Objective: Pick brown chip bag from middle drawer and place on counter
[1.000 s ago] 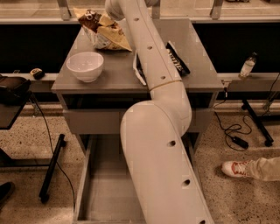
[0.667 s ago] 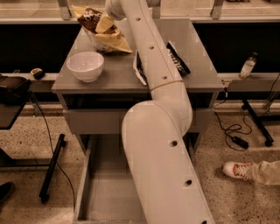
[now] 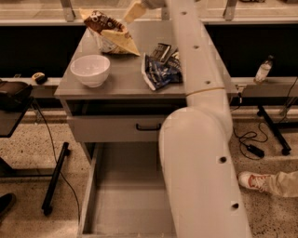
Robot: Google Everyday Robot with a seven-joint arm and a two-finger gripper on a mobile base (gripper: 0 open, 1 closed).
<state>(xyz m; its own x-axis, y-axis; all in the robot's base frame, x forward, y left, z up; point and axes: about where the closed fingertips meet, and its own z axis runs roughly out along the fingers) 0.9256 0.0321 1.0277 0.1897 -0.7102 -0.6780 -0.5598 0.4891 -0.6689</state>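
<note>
Moved: the arm (image 3: 200, 139) has swung to the right and now leaves the dark blue snack packets (image 3: 160, 72) uncovered. The hand (image 3: 134, 10) has shifted to the right of the bag's top. The white bowl (image 3: 91, 69) has not moved.
Bag: the brown chip bag (image 3: 108, 29) stands at the far left corner of the counter (image 3: 125, 79). Its lower edge seems to rest on the surface and its cream flap leans toward the packets.
Hand: it is at the top edge of the view, just beside the bag's upper right corner. It has let go of the bag.
Drawer: the middle drawer (image 3: 130, 204) stands pulled out below with a bare floor. The drawer front (image 3: 139, 126) above it is closed.
Stage: the placing looks nearly finished. What remains is a clean retreat.
Risk, drag: if the hand is not fully free, pulling away would lift or tip the bag.
Risk, edge: the bag sits close to the back and left edges, so a small nudge could send it off the counter.
Risk, topple: the bag stands tall and crinkly on a narrow base, so it may fall over once unsupported.
Risk, sweep: the arm crosses just beside the packets, and a wide retreat could push them toward the bowl.
</note>
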